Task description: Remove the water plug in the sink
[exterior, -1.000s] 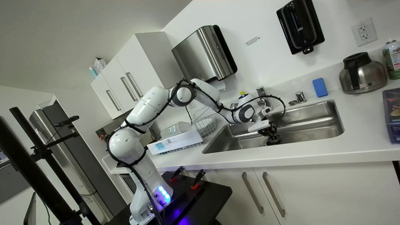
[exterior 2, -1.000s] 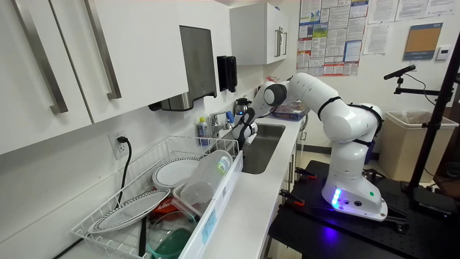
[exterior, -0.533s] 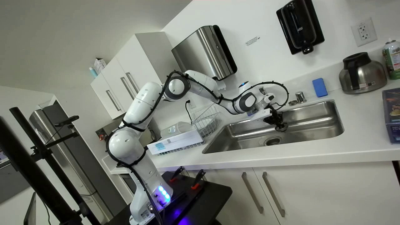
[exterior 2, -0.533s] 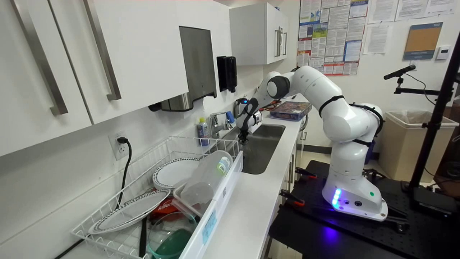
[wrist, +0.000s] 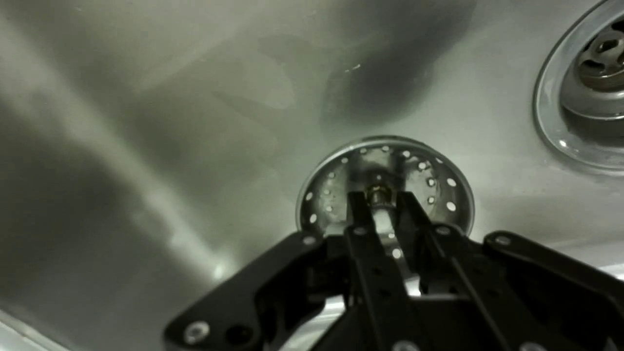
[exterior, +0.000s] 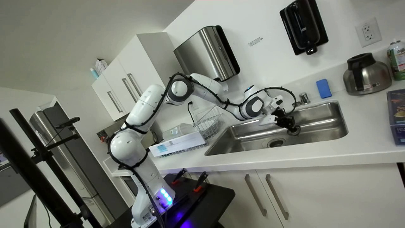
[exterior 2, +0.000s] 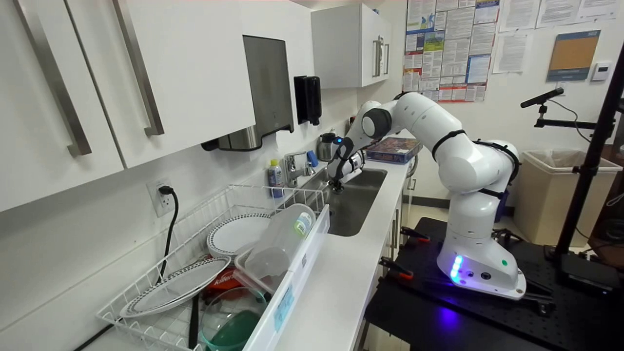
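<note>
The sink (exterior: 322, 128) is a stainless-steel basin set in the counter; it also shows in the wrist view (wrist: 234, 126). My gripper (wrist: 380, 199) is shut on the knob at the centre of the water plug (wrist: 441, 190), a round metal strainer with small holes. The knob is between the two fingertips, and the fingers cover the plug's near part. In an exterior view the gripper (exterior: 288, 124) holds the plug (exterior: 294, 130) inside the sink, to the right of the open drain (exterior: 276, 142). The plug appears to hang above the sink floor.
The chrome faucet (exterior 2: 292, 169) stands behind the sink, partly hidden by the arm in an exterior view. A wire dish rack (exterior 2: 234, 187) with plates stands beside the sink. A blue sponge (exterior: 323, 88) and a steel pot (exterior: 368, 76) are on the back counter.
A second ago the gripper was down at the drain. It rose with the plug, leaving the drain open, then moved right and slightly down in an exterior view.
</note>
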Robot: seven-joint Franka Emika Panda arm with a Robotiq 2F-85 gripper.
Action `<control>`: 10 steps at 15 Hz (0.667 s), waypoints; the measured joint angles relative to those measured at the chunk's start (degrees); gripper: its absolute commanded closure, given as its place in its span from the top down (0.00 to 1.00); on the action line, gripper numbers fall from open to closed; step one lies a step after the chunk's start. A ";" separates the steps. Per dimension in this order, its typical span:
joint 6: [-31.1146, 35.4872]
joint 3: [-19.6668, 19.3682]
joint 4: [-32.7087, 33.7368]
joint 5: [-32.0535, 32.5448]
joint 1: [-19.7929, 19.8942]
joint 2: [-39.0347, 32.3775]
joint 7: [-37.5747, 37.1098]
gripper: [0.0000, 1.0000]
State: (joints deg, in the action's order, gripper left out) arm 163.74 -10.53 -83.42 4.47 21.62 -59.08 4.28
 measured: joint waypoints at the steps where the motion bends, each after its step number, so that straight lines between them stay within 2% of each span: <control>1: 1.86 -1.09 0.03 0.00 -0.69 -0.93 -1.60 0.05; 5: 7.56 -9.78 0.57 -0.28 -6.66 -5.53 -10.46 0.05; 9: 8.41 -18.99 1.44 -2.05 -13.60 -9.97 -18.38 0.05; 10: 8.41 -20.80 1.60 -2.54 -15.02 -10.96 -19.84 0.30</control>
State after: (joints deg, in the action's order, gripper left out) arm 172.15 -31.33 -81.82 1.93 6.60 -70.04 -15.56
